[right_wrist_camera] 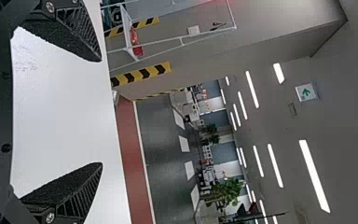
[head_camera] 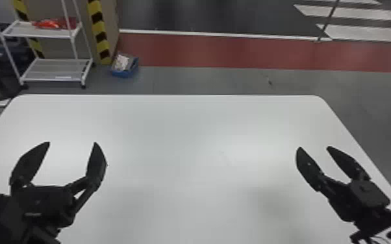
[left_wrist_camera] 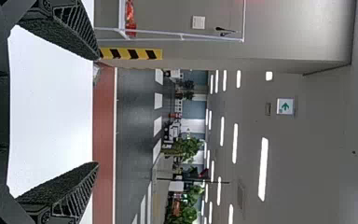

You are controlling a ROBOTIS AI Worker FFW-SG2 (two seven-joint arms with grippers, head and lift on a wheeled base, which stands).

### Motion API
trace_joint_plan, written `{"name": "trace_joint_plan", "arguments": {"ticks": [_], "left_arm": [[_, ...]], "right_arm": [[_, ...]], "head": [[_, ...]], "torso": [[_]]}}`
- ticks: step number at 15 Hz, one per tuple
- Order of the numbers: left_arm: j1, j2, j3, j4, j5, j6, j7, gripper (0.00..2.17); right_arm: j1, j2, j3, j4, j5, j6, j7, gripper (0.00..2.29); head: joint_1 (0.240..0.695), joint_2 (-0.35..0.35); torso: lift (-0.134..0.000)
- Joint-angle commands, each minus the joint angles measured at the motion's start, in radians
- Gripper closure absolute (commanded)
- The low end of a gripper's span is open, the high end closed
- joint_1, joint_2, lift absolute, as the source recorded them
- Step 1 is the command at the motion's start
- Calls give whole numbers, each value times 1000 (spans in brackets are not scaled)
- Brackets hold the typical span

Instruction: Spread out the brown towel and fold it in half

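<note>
Bare white tabletop point(head_camera: 185, 146) stretches below both arms, with no brown towel on it. My left gripper point(head_camera: 72, 142) is over the table's left part, its two black fingers wide apart and nothing between them. Over the right part, near the right edge, my right gripper point(head_camera: 313, 147) also stands open and holds nothing. In the left wrist view the left gripper point(left_wrist_camera: 98, 112) has its fingers spread with white table behind the gap. The right wrist view has the right gripper point(right_wrist_camera: 101, 112) spread in the same way.
Beyond the table's far edge, a white wire shelf cart point(head_camera: 42, 32) with red items stands at the back left, beside a yellow-and-black striped post point(head_camera: 99, 30). A blue bin point(head_camera: 125, 66) sits on the floor behind the table.
</note>
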Motion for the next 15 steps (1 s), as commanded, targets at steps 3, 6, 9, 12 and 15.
{"name": "trace_joint_plan", "arguments": {"ticks": [3, 6, 9, 12, 15], "left_arm": [[-2, 0, -3, 2, -1, 1, 0, 87], [1, 0, -3, 0, -1, 1, 2, 87], [1, 0, -7, 0, -1, 1, 2, 87], [1, 0, -9, -1, -1, 1, 2, 87], [1, 0, -12, -1, -3, 1, 2, 87]], "right_arm": [[1, -4, -1, 0, 0, -6, -2, 87], [7, -4, 2, -1, -1, -22, -5, 87], [16, -5, 1, -9, -1, -46, -18, 90], [19, -7, 2, -9, -12, -59, -23, 97], [24, -5, 2, -12, -14, -62, -25, 97]], "head": [[695, -103], [695, -105], [695, -106], [695, -113], [695, -117]], "torso": [[-128], [-128], [-128], [-128], [-128]]}}
